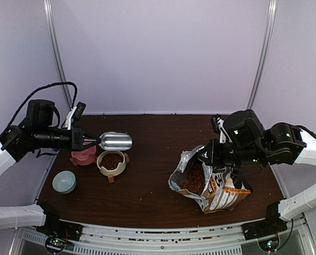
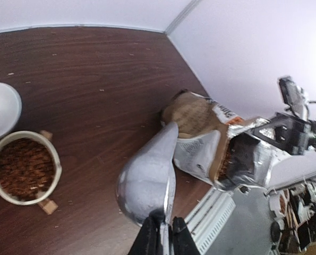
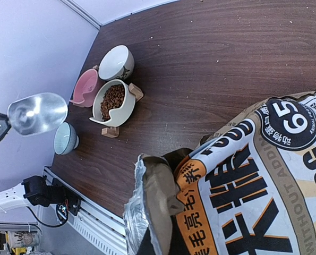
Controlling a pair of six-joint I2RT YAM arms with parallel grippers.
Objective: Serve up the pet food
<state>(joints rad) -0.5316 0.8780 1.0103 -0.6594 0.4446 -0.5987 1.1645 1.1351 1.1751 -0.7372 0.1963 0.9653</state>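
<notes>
We begin with the dark brown wooden table, speckled with a few stray crumbs. On its right half stands the large brown-and-white paper bag with a silver foil lining, its mouth gaping toward the left. The right gripper sits at the bag's upper rim and appears pinched on the fold there, though its fingertips are mostly hidden. On the bag we read "65" in a dark round badge and, curving beneath it, "WITHOUT ADDI" — the rest runs out of view. Bold black Chinese characters and an orange band carry more writing that we cannot make out in full.

The left gripper is pressed together on the handle of the silver metal scoop, which hangs level in the air near the bowls. From the right wrist view we see no food in it. Close by sit a cream ceramic bowl on small wooden feet, a pink bowl, a white bowl and a pale blue-green bowl.

The reddish-brown dry kibble lies in the bag's open mouth, and more fills the cream bowl. We judge it light, hard and loose — it will roll and scatter, so fingers cannot take hold of it. It wants the scoop, carried mouth-up and tipped gently.
</notes>
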